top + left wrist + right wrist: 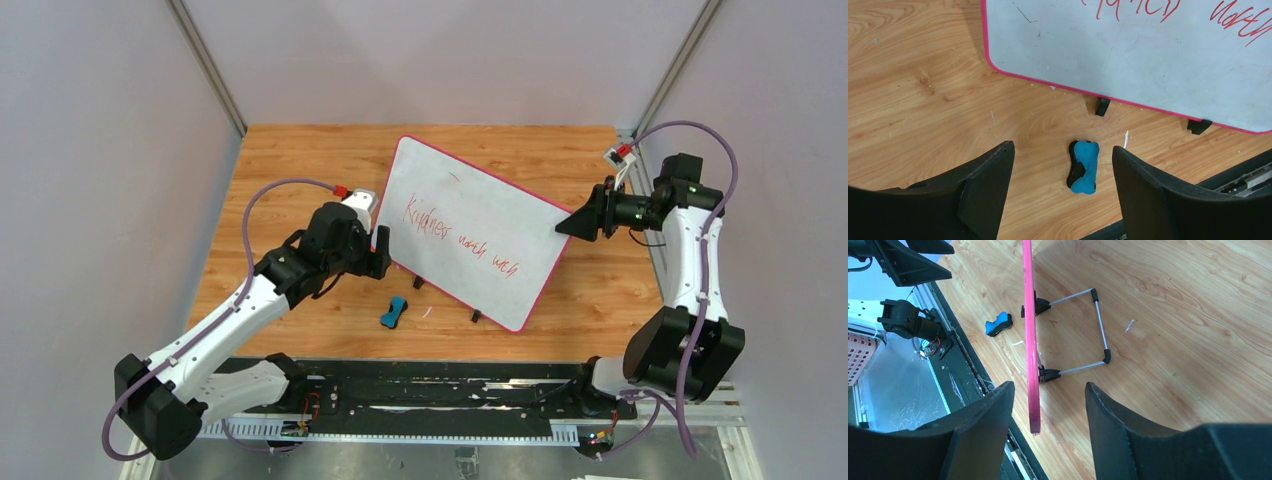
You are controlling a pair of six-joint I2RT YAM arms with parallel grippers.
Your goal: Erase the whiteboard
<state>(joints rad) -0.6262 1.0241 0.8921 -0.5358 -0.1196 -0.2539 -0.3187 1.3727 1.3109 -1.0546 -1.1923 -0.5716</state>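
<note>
The whiteboard [470,232], white with a pink-red rim and red writing, stands tilted on black feet on the wooden table. It also shows in the left wrist view [1148,55] and edge-on in the right wrist view [1030,340]. A blue-and-black eraser [393,312] lies on the table in front of the board, also in the left wrist view [1084,166] and the right wrist view [998,324]. My left gripper [1063,165] is open above the eraser, at the board's left edge [380,250]. My right gripper [1047,405] is open, its jaws either side of the board's right edge without touching it [570,226].
The board's wire stand [1083,330] with black feet sits behind it. A black rail [420,395] runs along the table's near edge. Grey walls close in the table at left, right and back.
</note>
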